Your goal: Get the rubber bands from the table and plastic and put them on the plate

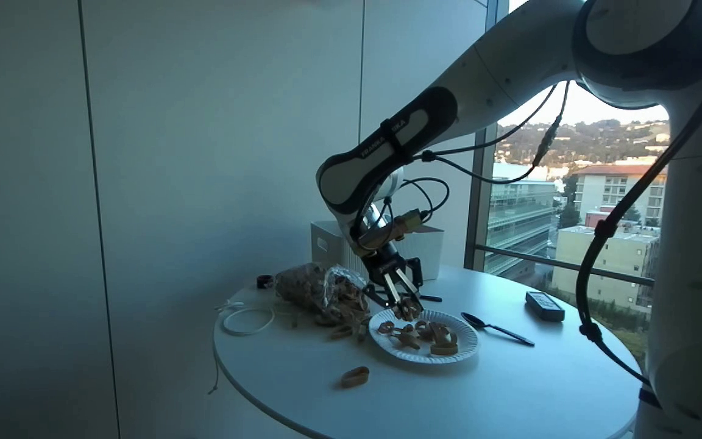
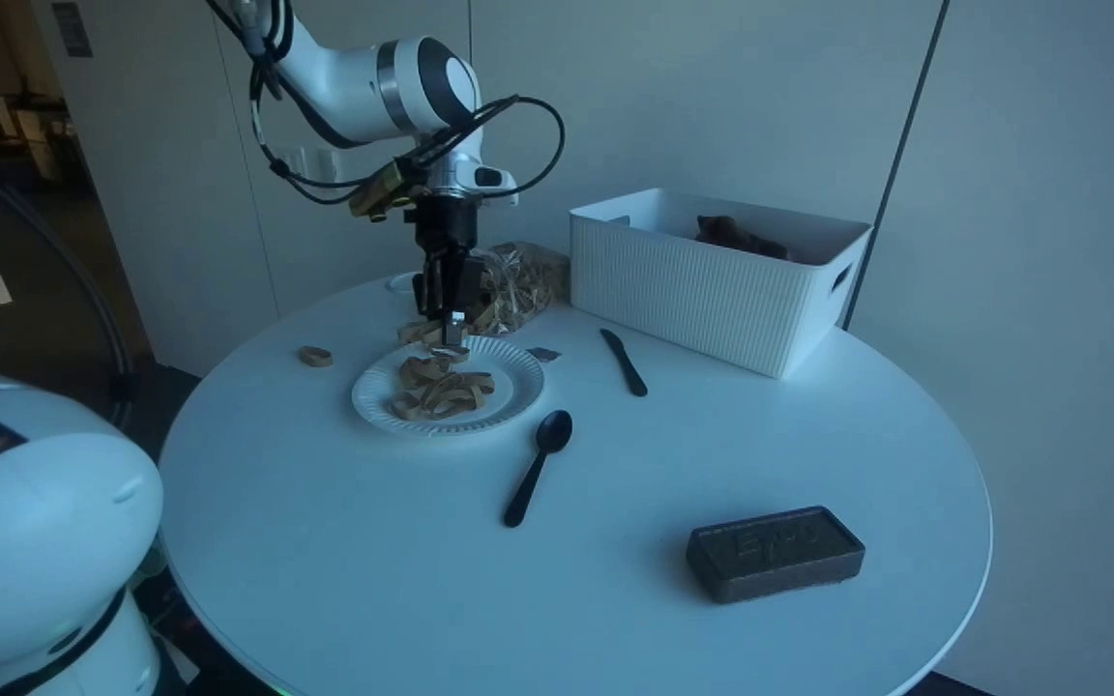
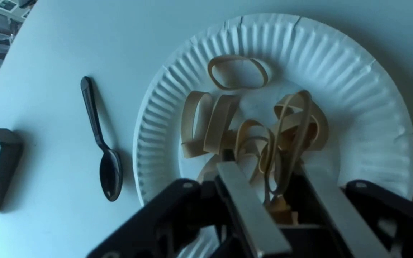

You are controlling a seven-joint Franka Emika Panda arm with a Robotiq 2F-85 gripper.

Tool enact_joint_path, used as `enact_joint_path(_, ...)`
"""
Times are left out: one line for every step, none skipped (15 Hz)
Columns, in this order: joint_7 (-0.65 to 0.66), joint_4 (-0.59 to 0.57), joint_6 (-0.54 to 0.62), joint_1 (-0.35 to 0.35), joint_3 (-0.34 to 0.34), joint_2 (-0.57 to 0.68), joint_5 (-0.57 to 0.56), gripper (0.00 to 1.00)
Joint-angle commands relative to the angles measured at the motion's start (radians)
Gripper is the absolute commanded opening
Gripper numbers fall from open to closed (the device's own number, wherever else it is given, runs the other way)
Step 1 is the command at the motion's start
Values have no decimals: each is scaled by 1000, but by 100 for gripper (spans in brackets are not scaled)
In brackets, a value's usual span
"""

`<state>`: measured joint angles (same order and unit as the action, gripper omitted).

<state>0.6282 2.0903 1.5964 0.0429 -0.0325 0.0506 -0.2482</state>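
Observation:
A white paper plate (image 1: pixel 418 358) holds several tan rubber bands (image 1: pixel 444 349); the plate (image 2: pixel 521 387) and the bands (image 2: pixel 455 394) also show in an exterior view. My gripper (image 1: pixel 407 299) is over the plate's far part, its fingers partly closed on a bunch of rubber bands (image 3: pixel 297 143) just above the plate. In the wrist view the gripper (image 3: pixel 265 165) has these bands between its fingers, over other bands (image 3: pixel 237 72) on the plate (image 3: pixel 382 143). A clear plastic bag (image 1: pixel 311 288) full of bands lies beside the plate, with loose bands (image 1: pixel 342 332) at its mouth. One band (image 1: pixel 354 377) lies alone on the table.
A black spoon (image 2: pixel 538 464) lies beside the plate, and a black knife (image 2: pixel 623 362) lies near the white box (image 2: pixel 692 304). A dark eraser block (image 2: pixel 776 554) is farther off. A white cord loop (image 1: pixel 247 333) and a dark roll (image 1: pixel 264 281) are near the bag.

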Motion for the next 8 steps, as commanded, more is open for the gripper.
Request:
enact_joint_path(-5,16,13,-2,5,-27,32,66)
enact_joint_path(-3,17,15,-2,5,-28,31,73)
enact_joint_path(-3,16,13,-2,5,-32,30,82)
enact_joint_path(-3,15,12,-2,5,-34,29,88)
enact_joint_path(1,14,13,-3,5,-35,26,97)
enact_joint_path(3,14,10,-3,5,-38,22,100)
enact_joint_path(8,16,17,-3,5,-48,21,100)
enact_joint_path(14,21,25,-3,5,-63,19,100)
